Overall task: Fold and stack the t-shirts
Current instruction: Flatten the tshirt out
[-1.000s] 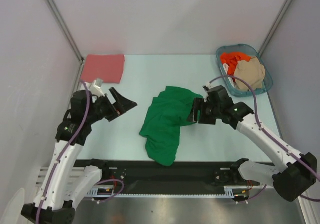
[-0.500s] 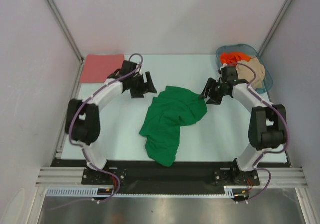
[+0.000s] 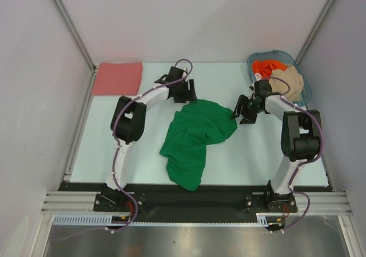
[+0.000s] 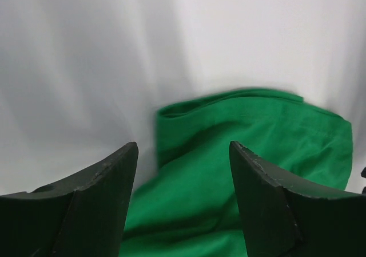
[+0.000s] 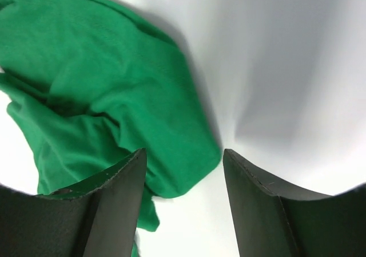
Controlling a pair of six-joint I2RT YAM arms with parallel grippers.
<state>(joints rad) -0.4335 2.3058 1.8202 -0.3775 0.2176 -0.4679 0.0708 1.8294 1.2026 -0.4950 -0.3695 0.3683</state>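
Green shirt (image 3: 197,137) lies crumpled, not yet folded. We hover left gripper (image 4: 183,145) at its far edge, right gripper (image 5: 183,151) at its right corner, fingers apart on both, nothing held, likely placed to pinch and spread it flat. Pink shirt (image 3: 117,78) lies folded far-left of it

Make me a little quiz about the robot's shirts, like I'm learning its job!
1. Which lies crumpled in the middle of the table? A) blue t-shirt B) green t-shirt C) yellow t-shirt
2. True or false: the pink t-shirt lies folded flat in the table's far left corner.
3. Name the two cloth colours showing in the basket.
Key: 1 B. 2 true. 3 orange cloth and beige cloth.
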